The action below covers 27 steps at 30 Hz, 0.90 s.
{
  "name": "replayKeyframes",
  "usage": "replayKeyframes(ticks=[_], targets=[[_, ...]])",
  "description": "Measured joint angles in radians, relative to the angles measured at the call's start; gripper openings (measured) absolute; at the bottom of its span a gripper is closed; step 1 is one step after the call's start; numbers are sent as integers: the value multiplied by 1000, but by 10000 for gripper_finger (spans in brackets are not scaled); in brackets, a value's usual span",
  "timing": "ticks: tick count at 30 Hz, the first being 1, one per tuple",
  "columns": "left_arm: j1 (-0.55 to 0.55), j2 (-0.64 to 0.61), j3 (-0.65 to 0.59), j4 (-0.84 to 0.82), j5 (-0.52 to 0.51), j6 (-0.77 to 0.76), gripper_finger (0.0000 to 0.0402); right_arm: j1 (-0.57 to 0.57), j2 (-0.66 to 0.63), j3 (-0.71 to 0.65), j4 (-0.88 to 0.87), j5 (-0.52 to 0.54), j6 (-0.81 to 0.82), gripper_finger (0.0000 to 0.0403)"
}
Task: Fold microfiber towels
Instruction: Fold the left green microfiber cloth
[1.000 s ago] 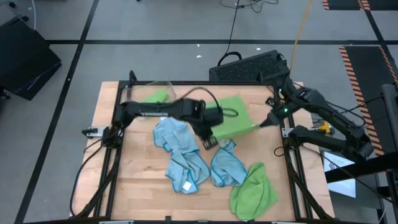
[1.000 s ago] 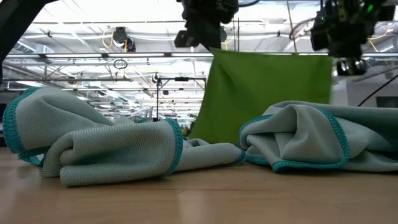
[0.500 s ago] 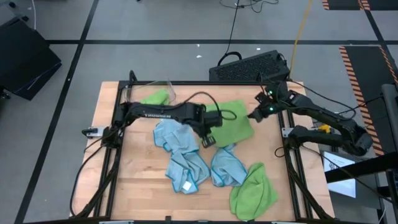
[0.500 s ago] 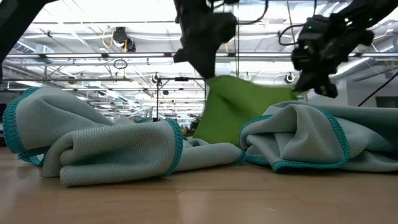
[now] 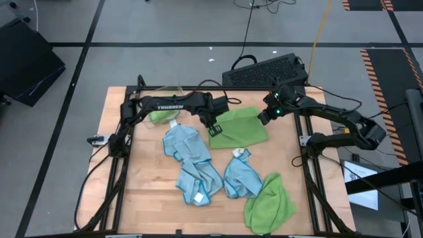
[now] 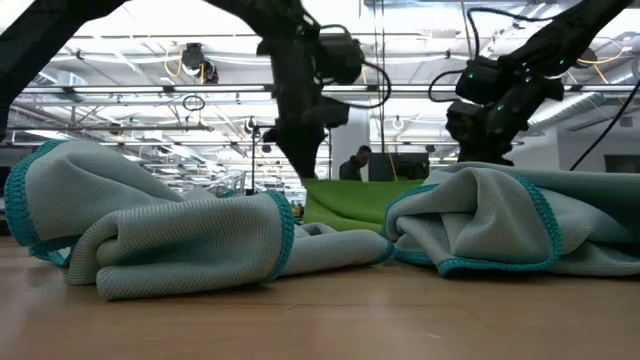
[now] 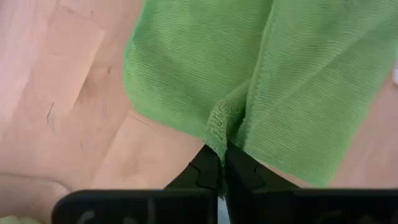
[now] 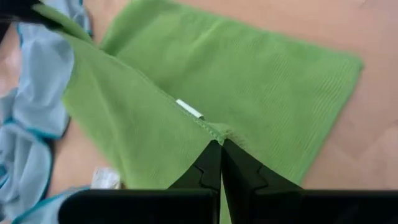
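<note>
1. At the table's [image 5: 109, 172] far left corner a clear bin [image 5: 165, 92] holds a crumpled green towel [image 5: 160, 114]; bare wood lies along the left edge.
2. The left gripper [image 5: 213, 128] is clenched on the far-left corner of the flat green towel [image 5: 246, 129].
3. The right gripper [image 5: 263, 117] pinches that towel's far-right corner.
4. Nearer the front lie three light blue towels [image 5: 193, 162], touching one another.
5. A bunched green towel [image 5: 269, 205] lies by the front edge at right.

Ribbed matt cloth green towel [image 8: 249, 81] lies on a smooth wooden table [image 5: 152, 205].
</note>
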Motion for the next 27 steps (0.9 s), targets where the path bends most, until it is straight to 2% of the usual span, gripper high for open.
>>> replayKeyframes(ticks=[6,12,17,22,27], targets=[[43,0,-24,81,-12,3,4,-47,68,0,78,25,10,0],[80,0,-25,169,-42,26,13,-81,98,0,129,55,8,0],[91,0,-25,174,-68,22,12,-92,103,0,177,55,13,41],[90,0,-25,175,-75,17,64,-96,103,0,176,54,59,110],[87,0,-24,127,-100,-100,137,-95,58,0,128,24,80,154]])
